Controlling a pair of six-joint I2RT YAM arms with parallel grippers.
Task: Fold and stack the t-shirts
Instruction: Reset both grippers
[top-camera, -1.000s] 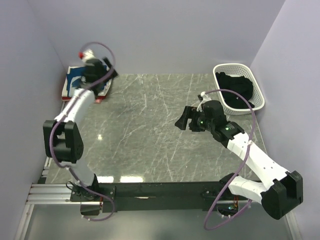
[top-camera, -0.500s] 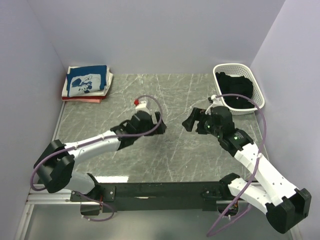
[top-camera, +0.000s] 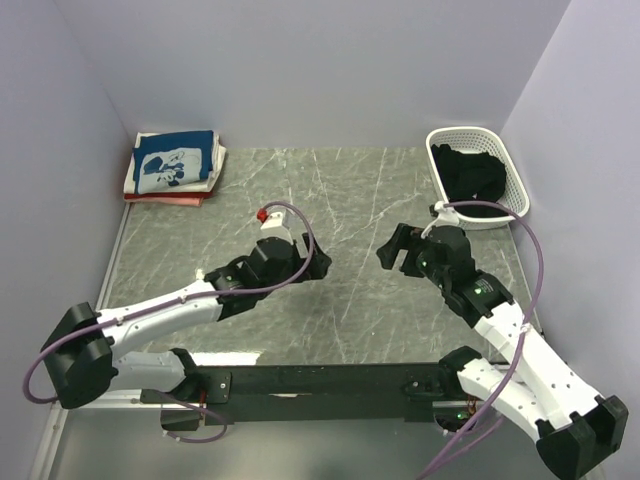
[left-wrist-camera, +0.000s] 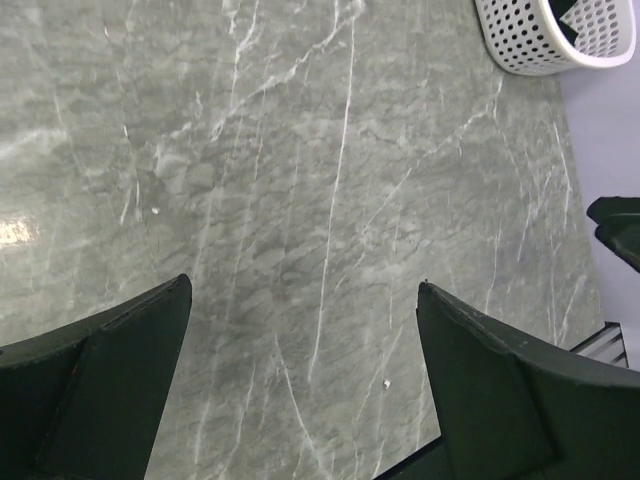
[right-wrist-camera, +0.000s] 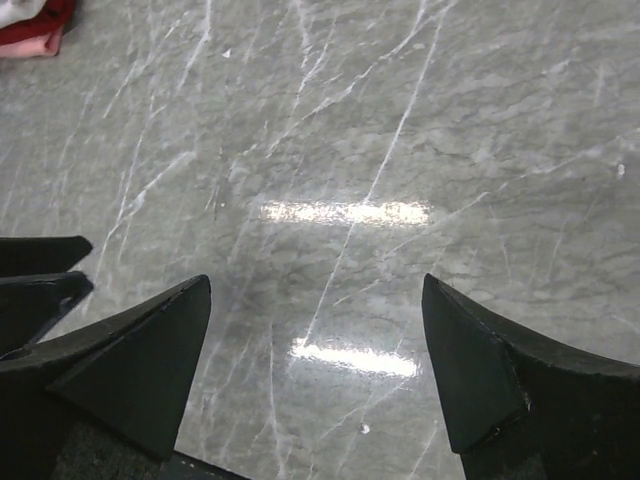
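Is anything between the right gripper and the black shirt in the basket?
Nothing lies on the table between the right gripper and the basket. The black t-shirt sits inside, behind the basket's near wall, so reaching it probably means going over the rim.

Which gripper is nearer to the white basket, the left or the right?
Right. The right gripper hovers just left of the white basket, toward the arms; the left gripper is over the table's middle, farther off.

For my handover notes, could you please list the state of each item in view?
navy t-shirt: folded, topping the corner stack.
pink-red t-shirt: folded, at the stack's bottom.
basket: upright.
black t-shirt: crumpled inside the basket.
left gripper: open, empty.
right gripper: open, empty.
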